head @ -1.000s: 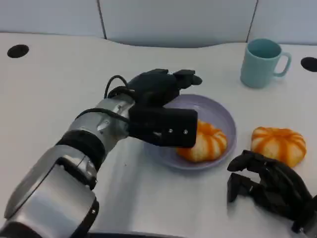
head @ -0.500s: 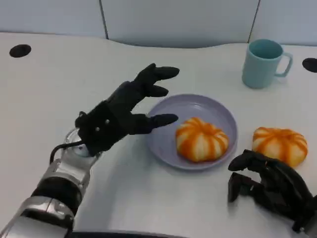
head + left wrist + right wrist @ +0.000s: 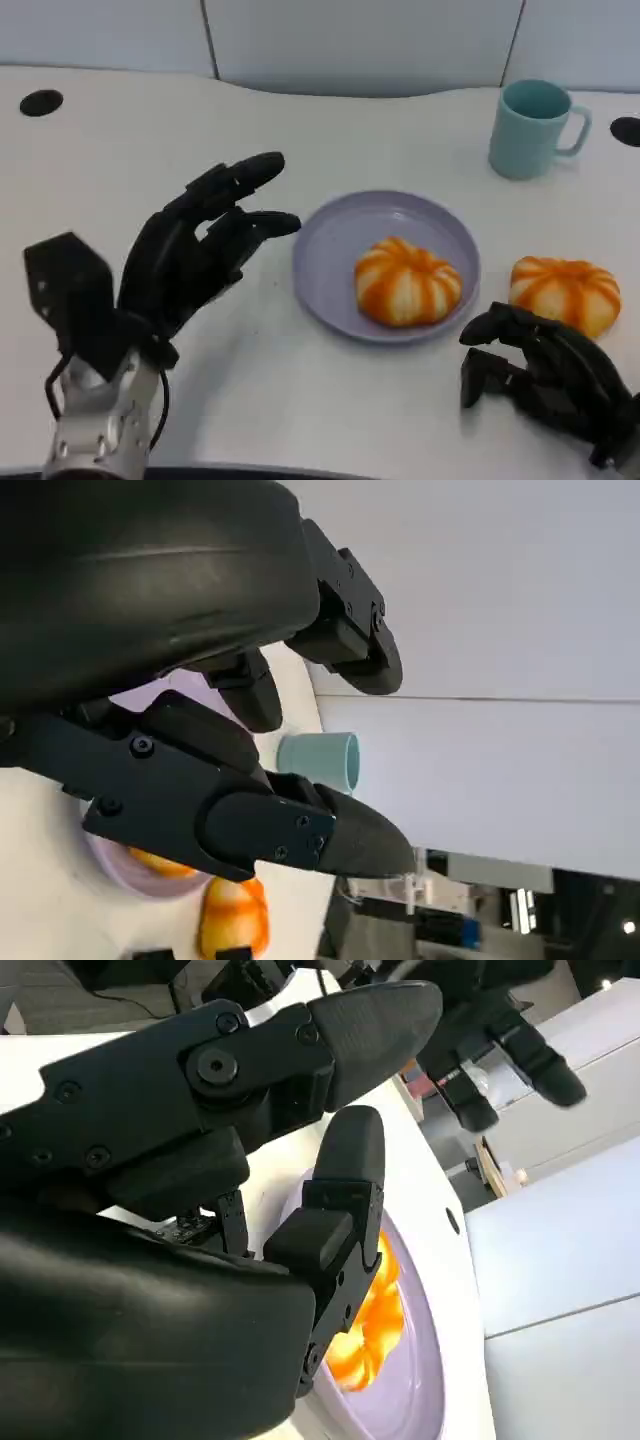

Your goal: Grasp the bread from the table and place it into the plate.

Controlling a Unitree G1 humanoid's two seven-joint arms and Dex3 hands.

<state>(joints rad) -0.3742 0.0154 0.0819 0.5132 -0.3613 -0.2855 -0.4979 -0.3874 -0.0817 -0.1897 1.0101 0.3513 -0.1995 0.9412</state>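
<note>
- With fingers spread and nothing held, black left hand (image 3: pixel 190 265) raised just beside pale lilac round plate (image 3: pixel 330 290), likely clear after release.
- Black right hand (image 3: pixel 545 385) curled, empty, near second bun (image 3: pixel 562 292).
- Orange-striped round bread (image 3: pixel 407 281) inside plate.
- White tabletop (image 3: pixel 120 170); teal mug (image 3: pixel 532 127) by pale wall panels.

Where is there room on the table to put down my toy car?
Lots of bare table lies beyond the left hand, and more between the plate and the cup. It is crowded near the right hand, with one bread beside it and another bread on the plate.
</note>
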